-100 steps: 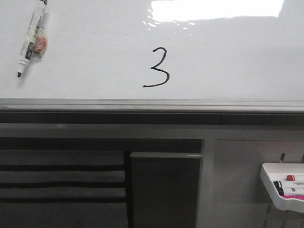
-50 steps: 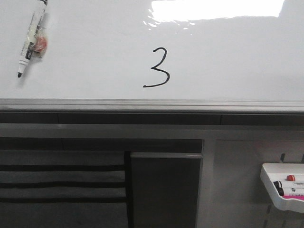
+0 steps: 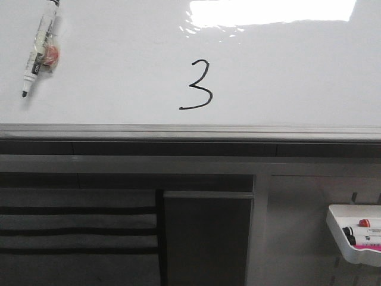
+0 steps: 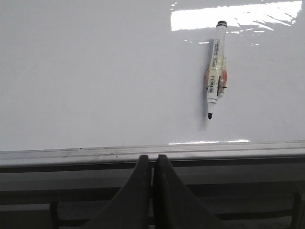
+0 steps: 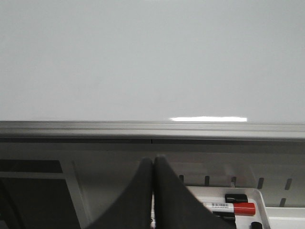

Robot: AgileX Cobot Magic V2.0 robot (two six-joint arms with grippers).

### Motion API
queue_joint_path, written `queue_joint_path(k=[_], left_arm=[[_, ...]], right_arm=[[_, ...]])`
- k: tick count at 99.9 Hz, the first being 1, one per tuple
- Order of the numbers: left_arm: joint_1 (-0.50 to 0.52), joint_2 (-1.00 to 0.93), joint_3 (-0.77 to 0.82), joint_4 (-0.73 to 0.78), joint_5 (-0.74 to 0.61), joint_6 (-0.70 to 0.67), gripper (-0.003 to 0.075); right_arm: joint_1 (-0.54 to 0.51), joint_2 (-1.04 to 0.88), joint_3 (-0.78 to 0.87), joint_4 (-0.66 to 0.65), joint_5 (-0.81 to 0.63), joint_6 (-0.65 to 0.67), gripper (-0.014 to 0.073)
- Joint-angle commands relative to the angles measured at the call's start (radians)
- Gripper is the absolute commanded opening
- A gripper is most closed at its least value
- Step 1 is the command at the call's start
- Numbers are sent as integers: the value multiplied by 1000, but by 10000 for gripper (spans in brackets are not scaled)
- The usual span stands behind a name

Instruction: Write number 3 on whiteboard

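The number 3 (image 3: 197, 85) sits finished on the glossy whiteboard (image 3: 286, 71). Left pincer (image 4: 152, 167) and right pincer (image 5: 153, 169) are pressed together, empty. The light, slippery marker (image 3: 39, 50) likely grips best mid-barrel.

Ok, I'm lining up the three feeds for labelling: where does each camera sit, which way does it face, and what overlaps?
Front: faces forward over the whiteboard, showing the number 3, a marker and the marker tray; no arm visible.
Left wrist: on the left arm, behind the shut left hand, looking at the board's edge rail and the same marker.
Right wrist: on the right arm, behind the shut right hand, seeing bare board and the tray.
Shared: front and left wrist both show the marker.
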Motion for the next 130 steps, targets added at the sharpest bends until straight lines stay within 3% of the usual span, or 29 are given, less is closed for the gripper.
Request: queue_joint_path(k=[1, 15, 28, 32, 130], left_arm=[[2, -27, 8, 0, -72, -12, -20], [2, -27, 8, 0, -72, -12, -20], [2, -27, 8, 0, -72, -12, -20], [2, -27, 8, 0, -72, -12, -20], [2, -27, 8, 0, -72, -12, -20]], right_arm=[[-1, -14, 22, 7, -86, -1, -62], [-1, -14, 25, 15, -116, 32, -62], [-1, -14, 25, -357, -148, 369, -62], [-1, -14, 25, -400, -154, 410, -62], [-3, -16, 25, -404, -148, 410, -62]])
